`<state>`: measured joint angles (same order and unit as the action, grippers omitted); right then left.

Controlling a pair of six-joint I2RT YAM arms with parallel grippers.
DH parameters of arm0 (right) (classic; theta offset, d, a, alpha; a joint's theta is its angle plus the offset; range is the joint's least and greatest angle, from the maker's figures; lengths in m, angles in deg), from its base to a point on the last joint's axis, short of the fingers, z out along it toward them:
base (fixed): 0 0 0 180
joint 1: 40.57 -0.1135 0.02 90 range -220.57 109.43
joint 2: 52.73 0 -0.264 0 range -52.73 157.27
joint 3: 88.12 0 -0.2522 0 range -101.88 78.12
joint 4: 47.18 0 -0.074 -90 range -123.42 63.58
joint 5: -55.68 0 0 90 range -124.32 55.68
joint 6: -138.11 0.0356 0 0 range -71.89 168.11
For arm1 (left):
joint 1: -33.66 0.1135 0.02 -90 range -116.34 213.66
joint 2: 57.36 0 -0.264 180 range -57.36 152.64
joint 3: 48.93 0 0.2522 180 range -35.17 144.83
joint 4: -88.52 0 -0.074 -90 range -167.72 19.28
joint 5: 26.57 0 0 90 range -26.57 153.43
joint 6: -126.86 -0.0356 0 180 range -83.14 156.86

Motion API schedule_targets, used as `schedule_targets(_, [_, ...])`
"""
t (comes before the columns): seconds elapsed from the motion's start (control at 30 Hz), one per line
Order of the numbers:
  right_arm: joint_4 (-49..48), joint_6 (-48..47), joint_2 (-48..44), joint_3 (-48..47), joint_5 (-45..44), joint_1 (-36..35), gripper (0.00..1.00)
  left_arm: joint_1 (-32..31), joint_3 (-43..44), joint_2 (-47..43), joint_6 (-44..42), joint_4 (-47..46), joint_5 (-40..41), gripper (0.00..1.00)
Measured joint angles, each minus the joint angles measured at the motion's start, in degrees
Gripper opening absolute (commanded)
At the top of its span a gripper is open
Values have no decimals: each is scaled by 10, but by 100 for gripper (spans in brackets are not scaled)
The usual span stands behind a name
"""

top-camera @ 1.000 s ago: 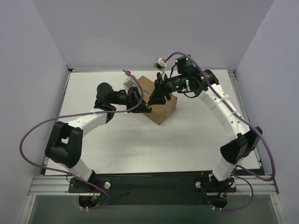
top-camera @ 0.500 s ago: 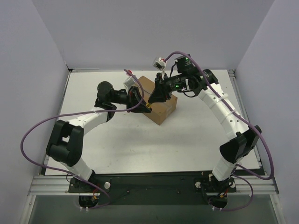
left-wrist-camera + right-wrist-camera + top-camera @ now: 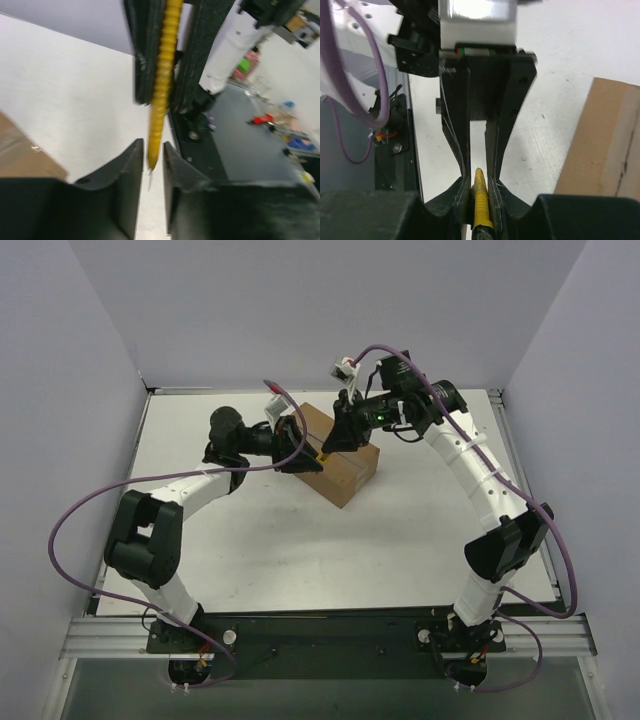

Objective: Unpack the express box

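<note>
The express box (image 3: 348, 473) is a brown carton on the white table, lying at an angle with its flaps shut; it also shows in the right wrist view (image 3: 607, 140) and the left wrist view (image 3: 20, 155). My two grippers meet tip to tip above its middle. My right gripper (image 3: 335, 440) (image 3: 479, 186) is shut on a yellow utility knife (image 3: 482, 205) (image 3: 162, 75) (image 3: 322, 453). The knife's blade tip points between the fingers of my left gripper (image 3: 308, 457) (image 3: 151, 159), which stand slightly apart on either side of it without touching it.
White walls enclose the table at the back and on both sides. Purple cables (image 3: 90, 510) loop from both arms over the table. The table's dark front rail (image 3: 320, 635) carries both arm bases.
Both grippers, still tip to tip with the knife between them, have shifted a little toward the back of the table, over the box. The box has not moved.
</note>
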<state>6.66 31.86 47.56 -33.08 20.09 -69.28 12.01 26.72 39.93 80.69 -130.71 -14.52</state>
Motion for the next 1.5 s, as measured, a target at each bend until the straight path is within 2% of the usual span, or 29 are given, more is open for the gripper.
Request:
schedule_targets(0.1, [2,20,0,0,-30,25,0,30,10,-7,-46,81,57,52])
schedule_targets(0.2, [-7,43,-2,5,-77,75,0,73,48,-17,-162,251,153,59])
schedule_targets(0.3, [-25,59,-11,27,-138,116,0,87,104,-17,-288,395,288,63])
schedule_targets(0.43, [-47,84,-16,47,-239,129,0,84,178,23,-399,483,412,63])
schedule_targets(0.6, [-128,92,-38,104,-334,130,0,103,311,164,-452,543,467,66])
schedule_targets(0.77, [-175,97,-50,120,-353,143,0,114,325,231,-476,597,473,71])
schedule_targets(0.9, [-188,105,-57,133,-330,160,0,115,337,252,-469,601,458,72])
schedule_targets(1.1, [-174,107,-86,167,-292,167,0,116,342,267,-444,592,380,70])
schedule_targets(1.33, [-167,111,-98,181,-250,167,0,114,303,276,-418,553,274,62])
schedule_targets(1.5, [-166,97,-123,236,-255,158,0,96,288,276,-437,553,223,56])
